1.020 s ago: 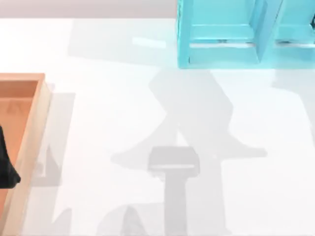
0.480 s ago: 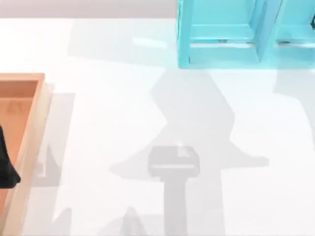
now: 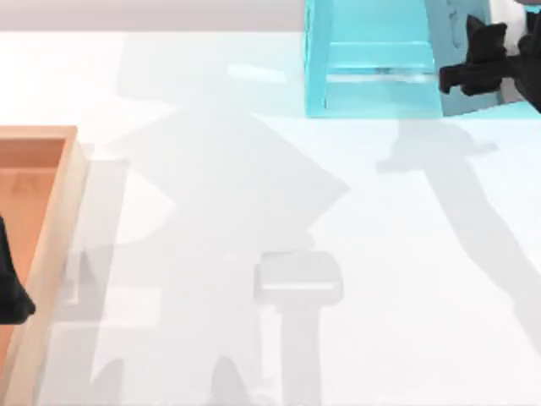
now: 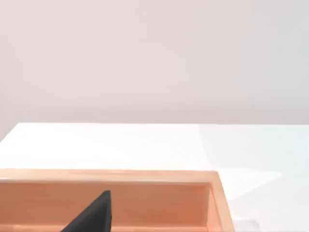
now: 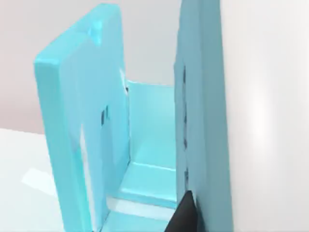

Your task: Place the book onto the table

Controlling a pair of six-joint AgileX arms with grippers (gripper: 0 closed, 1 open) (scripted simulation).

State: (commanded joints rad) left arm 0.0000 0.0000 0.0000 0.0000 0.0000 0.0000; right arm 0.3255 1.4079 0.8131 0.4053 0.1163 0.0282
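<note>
Black right gripper [image 3: 473,68] against light-blue shelf [image 3: 372,59], jaws' state unclear; left gripper [image 3: 10,288] cropped over tray [image 3: 51,211].

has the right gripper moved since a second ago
Yes. The right gripper has come into the top view from the right and now sits over the light-blue shelf unit.

Bare table [image 3: 254,194] mid-span; wooden tray [image 3: 51,254] at left edge, blue shelf [image 3: 372,76] far right.

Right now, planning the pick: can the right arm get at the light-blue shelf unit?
Probably yes: the right gripper hangs right at the shelf unit, at the table's far right, with the blue-covered book between them. The left gripper sits over the wooden tray.
</note>
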